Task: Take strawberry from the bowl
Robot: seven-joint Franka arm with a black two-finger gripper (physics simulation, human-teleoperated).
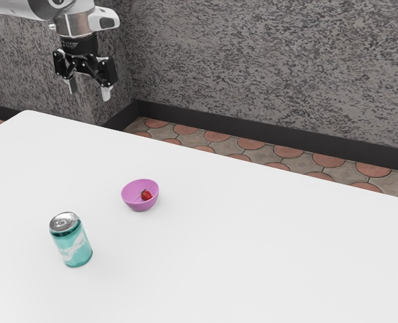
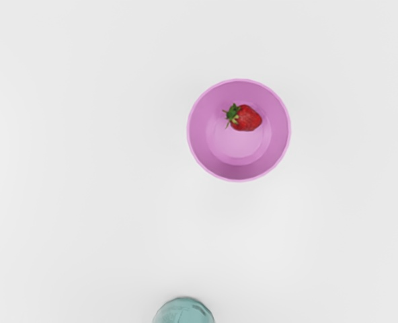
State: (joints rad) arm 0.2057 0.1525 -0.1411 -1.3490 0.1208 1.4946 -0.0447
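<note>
Nearest me on the counter [image 1: 253,256] stands a teal can [image 1: 72,241]. Past it, the strawberry [image 2: 246,118] lies in the pink bowl [image 2: 239,171], off-centre, away from the can. I'd come straight down over the berry, keep clear of the bowl's wall and squeeze gently. Farther off hangs the claw [image 1: 89,89], spread wide, holding and touching nothing.

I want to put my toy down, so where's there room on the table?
The widest bare tabletop runs from the bowl toward the exterior view's right. A smaller bare patch lies between bowl and can. Crowded: inside the bowl, where the strawberry sits.
</note>
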